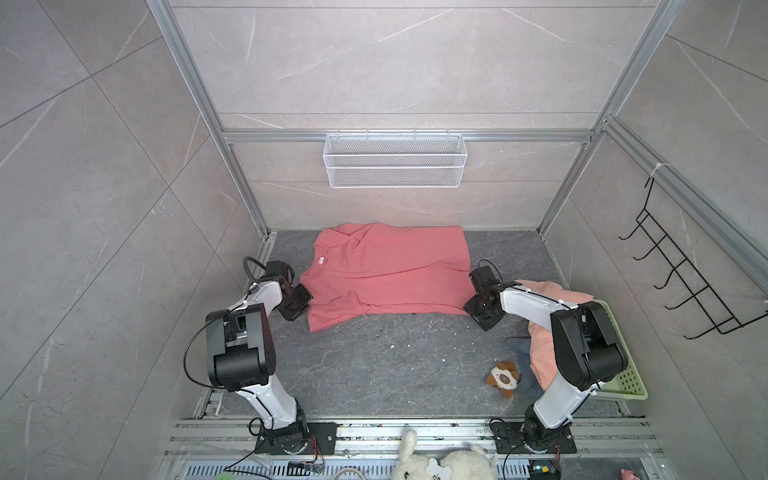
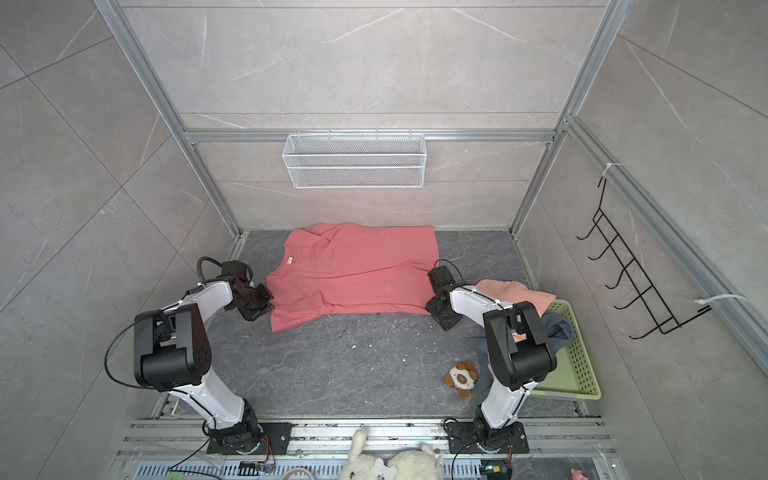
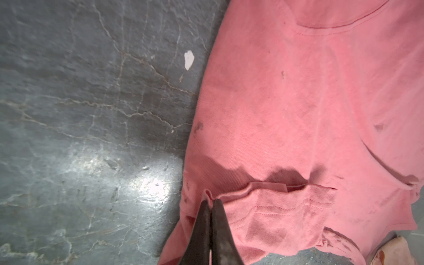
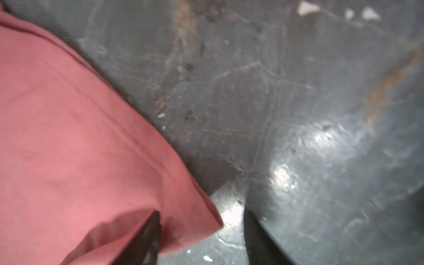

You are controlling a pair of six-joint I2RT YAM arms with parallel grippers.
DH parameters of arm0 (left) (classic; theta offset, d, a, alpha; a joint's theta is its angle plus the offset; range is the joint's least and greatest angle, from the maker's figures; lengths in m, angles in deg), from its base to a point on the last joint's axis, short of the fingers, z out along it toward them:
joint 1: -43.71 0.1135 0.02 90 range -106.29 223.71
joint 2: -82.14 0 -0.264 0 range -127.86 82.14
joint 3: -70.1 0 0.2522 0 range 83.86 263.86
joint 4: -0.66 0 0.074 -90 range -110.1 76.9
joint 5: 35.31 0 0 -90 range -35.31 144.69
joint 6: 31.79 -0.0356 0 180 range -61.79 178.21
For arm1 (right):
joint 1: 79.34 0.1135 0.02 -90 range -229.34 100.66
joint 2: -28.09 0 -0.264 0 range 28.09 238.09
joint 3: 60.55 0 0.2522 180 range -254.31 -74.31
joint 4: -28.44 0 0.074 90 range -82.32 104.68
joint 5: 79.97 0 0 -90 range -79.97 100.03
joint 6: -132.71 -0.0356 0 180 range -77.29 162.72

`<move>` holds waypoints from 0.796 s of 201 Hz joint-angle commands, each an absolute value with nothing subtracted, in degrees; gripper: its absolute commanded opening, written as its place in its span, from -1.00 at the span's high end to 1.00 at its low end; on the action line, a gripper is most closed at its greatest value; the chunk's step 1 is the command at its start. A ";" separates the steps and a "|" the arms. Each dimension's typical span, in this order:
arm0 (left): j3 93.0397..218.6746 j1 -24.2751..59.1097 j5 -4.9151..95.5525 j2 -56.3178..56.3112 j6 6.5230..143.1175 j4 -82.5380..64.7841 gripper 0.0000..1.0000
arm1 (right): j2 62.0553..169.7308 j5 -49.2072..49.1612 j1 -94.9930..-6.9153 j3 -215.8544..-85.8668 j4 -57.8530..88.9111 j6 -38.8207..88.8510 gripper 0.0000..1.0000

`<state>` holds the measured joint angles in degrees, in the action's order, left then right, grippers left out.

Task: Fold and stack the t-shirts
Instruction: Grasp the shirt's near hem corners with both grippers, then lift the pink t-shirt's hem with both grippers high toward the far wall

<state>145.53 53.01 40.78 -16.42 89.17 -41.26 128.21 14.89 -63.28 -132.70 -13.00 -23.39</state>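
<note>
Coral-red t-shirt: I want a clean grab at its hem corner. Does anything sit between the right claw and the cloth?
Nothing visible does. In the right wrist view the right claw has its jaws apart around a corner of the coral-red t-shirt, with only dark tabletop beside it.

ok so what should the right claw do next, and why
Probably close the right claw on the corner of the coral-red t-shirt. Its jaws stand apart with that corner lying between them, while the left claw is already pinched shut on fabric at the sleeve. With both ends gripped, the shirt could then be lifted and folded.
</note>
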 commanded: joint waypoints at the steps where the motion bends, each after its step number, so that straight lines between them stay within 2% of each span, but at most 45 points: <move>1: 145.83 53.14 39.66 -12.78 89.71 -41.51 1.00 | 131.27 13.72 -63.24 -133.19 -10.55 -24.79 0.41; 21: 146.28 53.20 39.74 -10.54 90.07 -42.19 1.00 | 131.12 13.51 -63.25 -134.16 -10.00 -25.63 0.79; 48: 149.67 53.20 40.59 -4.50 90.02 -44.25 1.00 | 123.54 19.11 -63.17 -136.93 -13.76 -22.95 0.99; 97: 164.54 53.49 46.05 8.02 83.39 -52.41 1.00 | 109.06 28.15 -63.16 -151.27 -26.51 -10.49 1.00; 128: 173.11 53.47 51.42 16.03 77.29 -54.50 1.00 | 103.22 27.84 -63.15 -159.22 -28.28 -4.26 1.00; 160: 177.61 53.51 55.96 24.24 72.55 -51.61 1.00 | 101.94 26.45 -63.17 -168.43 -28.55 2.49 1.00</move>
